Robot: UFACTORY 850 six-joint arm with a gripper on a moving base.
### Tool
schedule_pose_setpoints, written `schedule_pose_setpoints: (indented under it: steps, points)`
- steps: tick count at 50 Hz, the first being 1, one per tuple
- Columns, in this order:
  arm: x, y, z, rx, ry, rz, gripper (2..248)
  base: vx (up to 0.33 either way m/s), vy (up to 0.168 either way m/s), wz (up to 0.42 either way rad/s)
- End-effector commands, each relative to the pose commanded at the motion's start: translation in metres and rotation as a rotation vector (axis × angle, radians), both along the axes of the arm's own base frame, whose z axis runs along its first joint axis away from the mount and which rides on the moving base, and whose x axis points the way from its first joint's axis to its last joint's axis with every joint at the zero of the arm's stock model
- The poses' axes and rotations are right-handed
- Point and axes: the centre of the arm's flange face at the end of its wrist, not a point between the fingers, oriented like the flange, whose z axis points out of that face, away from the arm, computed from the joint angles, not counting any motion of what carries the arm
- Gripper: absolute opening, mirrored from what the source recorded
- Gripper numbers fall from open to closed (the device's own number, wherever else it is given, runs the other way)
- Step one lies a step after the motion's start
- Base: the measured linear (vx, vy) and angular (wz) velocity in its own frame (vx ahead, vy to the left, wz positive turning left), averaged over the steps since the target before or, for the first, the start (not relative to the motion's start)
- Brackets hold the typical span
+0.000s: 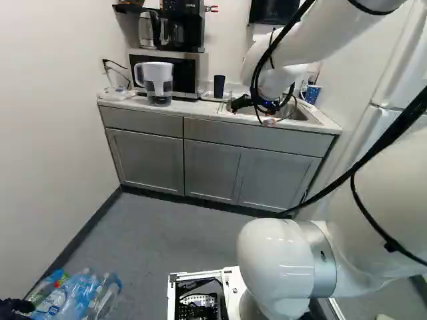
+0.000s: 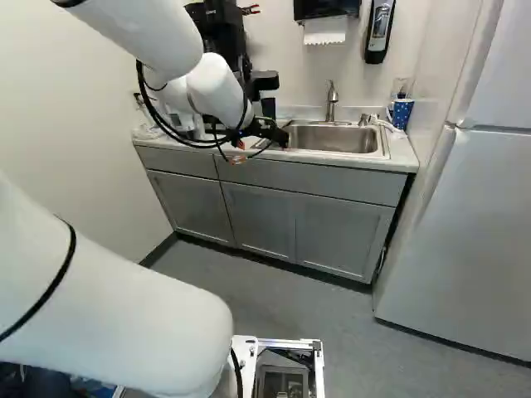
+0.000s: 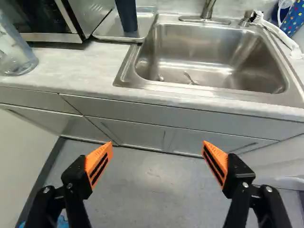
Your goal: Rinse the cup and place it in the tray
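two cups: one dark cup (image 3: 127, 16) in the tray (image 3: 114, 31), one dotted cup (image 2: 402, 114) at the counter's (image 3: 57, 66) back corner by the fridge (image 2: 465, 232). one tray, one sink (image 3: 209, 50), one faucet (image 2: 332, 101), one microwave (image 1: 184, 75), one fridge. below the counter's front edge, three cabinet doors (image 1: 210, 170). on the floor (image 1: 180, 233), several plastic bottles (image 1: 77, 293).

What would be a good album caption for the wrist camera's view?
Open end effector facing a kitchen sink, with a dark cup standing in the metal tray between sink and microwave.

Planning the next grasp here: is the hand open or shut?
The hand is open: in the wrist view, its orange-padded fingers stand wide apart, gripping nothing.
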Motion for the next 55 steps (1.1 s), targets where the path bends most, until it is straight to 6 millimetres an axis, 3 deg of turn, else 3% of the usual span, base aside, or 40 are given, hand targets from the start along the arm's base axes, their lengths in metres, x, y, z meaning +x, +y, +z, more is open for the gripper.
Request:
schedule_pose_setpoints:
  steps: [25,55]
  points:
    - [-0.019,0.016,-0.058,-0.012,-0.093,0.033,247,0.000,0.000,0.000]
    - [-0.060,0.037,-0.127,-0.021,-0.218,0.079,247,0.000,0.000,0.000]
